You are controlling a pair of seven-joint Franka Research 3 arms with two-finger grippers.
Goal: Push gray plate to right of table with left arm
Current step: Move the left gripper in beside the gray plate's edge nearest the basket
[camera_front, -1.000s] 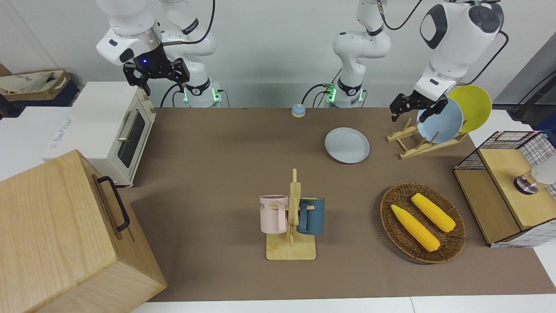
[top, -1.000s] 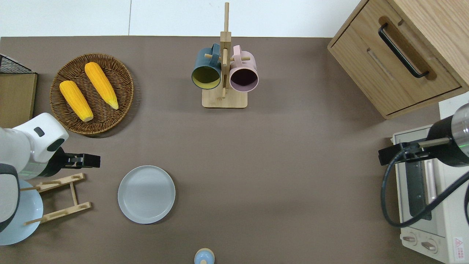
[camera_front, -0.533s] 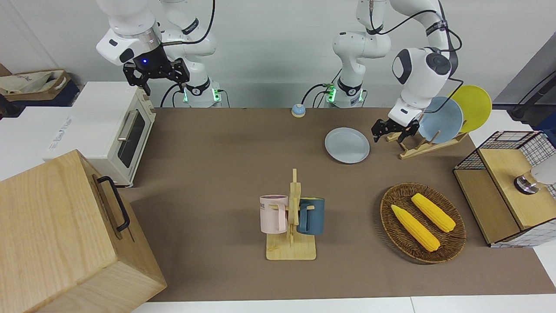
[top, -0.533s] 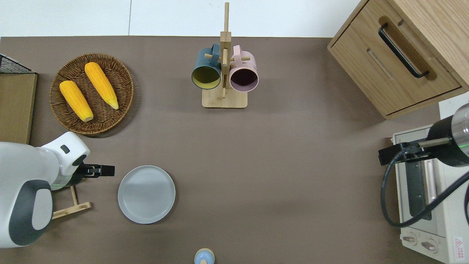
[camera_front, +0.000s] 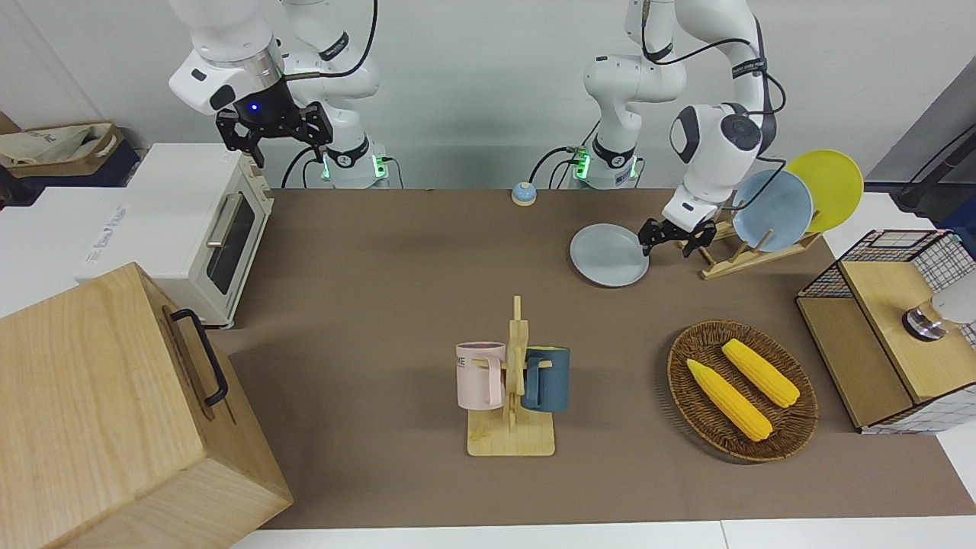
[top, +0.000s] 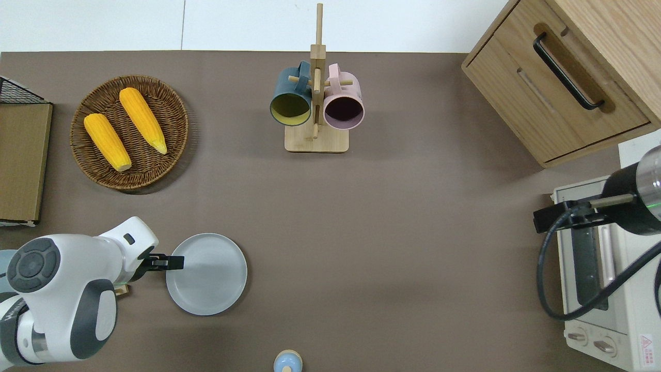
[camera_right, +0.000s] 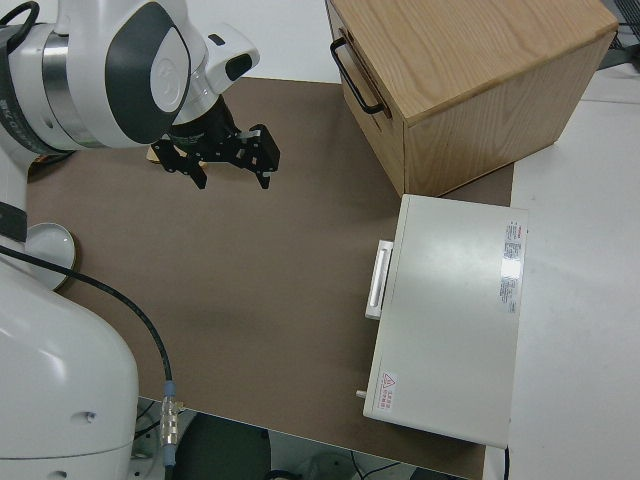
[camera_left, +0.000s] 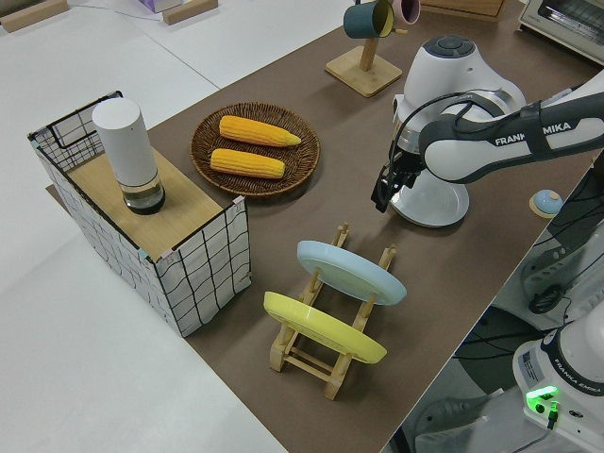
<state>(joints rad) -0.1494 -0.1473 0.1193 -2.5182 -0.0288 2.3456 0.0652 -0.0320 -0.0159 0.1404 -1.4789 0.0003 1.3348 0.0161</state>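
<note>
While its jaws are open, left arm (top: 62, 289) reaches low against gray plate (top: 209, 276).

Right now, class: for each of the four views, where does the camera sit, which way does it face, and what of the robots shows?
Front: across the table, facing both arms; left end effector at the gray plate.
Overhead: straight down; both arms enter from the sides.
Left side: raised at the left arm's end, over the plate rack; left arm.
Right side: above the right arm; right end effector, open, toaster oven.
Shared: front and overhead both show the mug tree.

Front and overhead views, both on one table (camera_front: 396, 252); raised side views.
</note>
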